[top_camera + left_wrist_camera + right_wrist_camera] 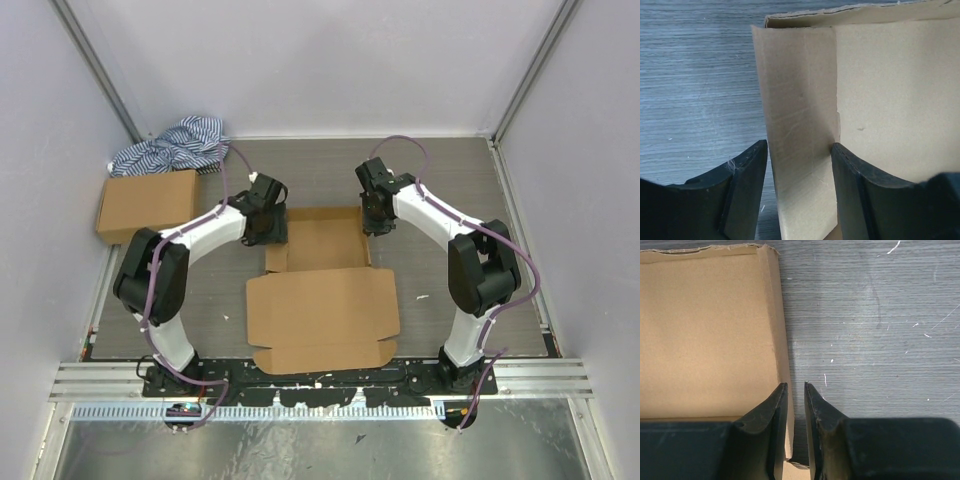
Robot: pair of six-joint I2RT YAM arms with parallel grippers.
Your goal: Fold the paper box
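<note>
The paper box [322, 290] lies in the middle of the table, a brown die-cut sheet. Its far half forms a shallow tray [322, 240]; the lid panel lies flat toward me. My left gripper [268, 228] is at the tray's left side. In the left wrist view it [797, 145] is open, with the raised left side flap [800, 125] between its jaws. My right gripper [377, 222] is at the tray's right side. In the right wrist view it [796, 385] straddles the upright right wall [775, 315], jaws only narrowly apart, with a thin gap beside the wall.
A smaller ready-made cardboard box [148, 203] sits at the left edge, with a blue striped cloth [172, 148] behind it. White walls enclose the table on three sides. A metal rail [320, 375] runs along the near edge by the arm bases.
</note>
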